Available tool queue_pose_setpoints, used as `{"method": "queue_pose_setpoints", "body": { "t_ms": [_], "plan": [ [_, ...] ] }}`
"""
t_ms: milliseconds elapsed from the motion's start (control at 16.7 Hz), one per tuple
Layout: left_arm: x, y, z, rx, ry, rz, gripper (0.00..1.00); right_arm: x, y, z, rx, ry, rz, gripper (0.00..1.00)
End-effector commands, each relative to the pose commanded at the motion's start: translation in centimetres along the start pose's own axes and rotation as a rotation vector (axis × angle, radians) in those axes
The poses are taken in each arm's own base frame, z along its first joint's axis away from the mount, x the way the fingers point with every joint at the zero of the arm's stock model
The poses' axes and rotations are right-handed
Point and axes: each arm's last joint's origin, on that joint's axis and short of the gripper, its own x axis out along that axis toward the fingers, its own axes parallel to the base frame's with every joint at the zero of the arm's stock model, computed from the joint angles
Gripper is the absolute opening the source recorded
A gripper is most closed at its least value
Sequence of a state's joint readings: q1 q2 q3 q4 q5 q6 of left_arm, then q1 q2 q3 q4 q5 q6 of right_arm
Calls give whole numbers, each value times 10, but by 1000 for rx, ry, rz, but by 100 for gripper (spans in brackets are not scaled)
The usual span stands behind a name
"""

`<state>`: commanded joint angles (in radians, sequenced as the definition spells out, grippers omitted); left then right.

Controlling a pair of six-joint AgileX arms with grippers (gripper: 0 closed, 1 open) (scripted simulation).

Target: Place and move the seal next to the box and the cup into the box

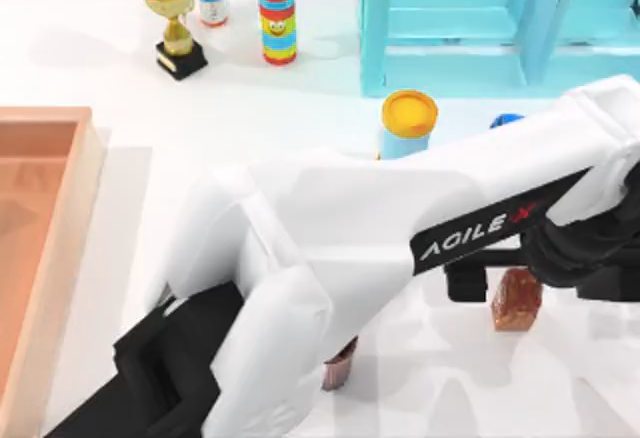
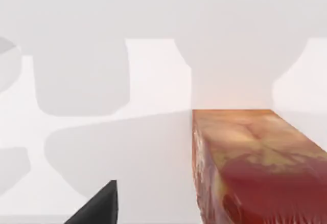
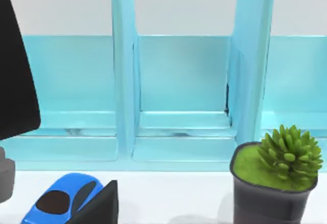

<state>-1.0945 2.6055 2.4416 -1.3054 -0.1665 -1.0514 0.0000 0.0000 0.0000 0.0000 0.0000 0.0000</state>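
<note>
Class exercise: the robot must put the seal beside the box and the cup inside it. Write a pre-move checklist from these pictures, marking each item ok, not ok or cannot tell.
1. Seal located: ok. It stands upright on the table at the top view's right, under the left gripper.
2. Left gripper closed on the seal: cannot tell; the arm hides its tips.
3. Seal beside the box: not ok. The box lies at the far left edge.
4. Cup in the box: not ok. It sits on the table, mostly hidden under the left arm.
5. Path leftward free: cannot tell. The cup is along the way.
6. Blue cylinder apart from the seal: ok.
</note>
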Motion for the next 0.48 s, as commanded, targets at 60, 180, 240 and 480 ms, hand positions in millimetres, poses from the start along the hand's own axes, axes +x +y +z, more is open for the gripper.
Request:
{"method": "queue_pose_setpoints", "body": {
  "t_ms": [60,180,240,480],
  "plan": [
    [12,0,-1,0,-1,-1,100,0,0,0,0,0,0,100],
    [31,1,-2,0,0,1,100,0,0,0,0,0,0,100],
    [36,2,-3,0,1,2,100,0,0,0,0,0,0,100],
    [38,2,-3,1,1,2,100,0,0,0,0,0,0,100]
  ]
}}
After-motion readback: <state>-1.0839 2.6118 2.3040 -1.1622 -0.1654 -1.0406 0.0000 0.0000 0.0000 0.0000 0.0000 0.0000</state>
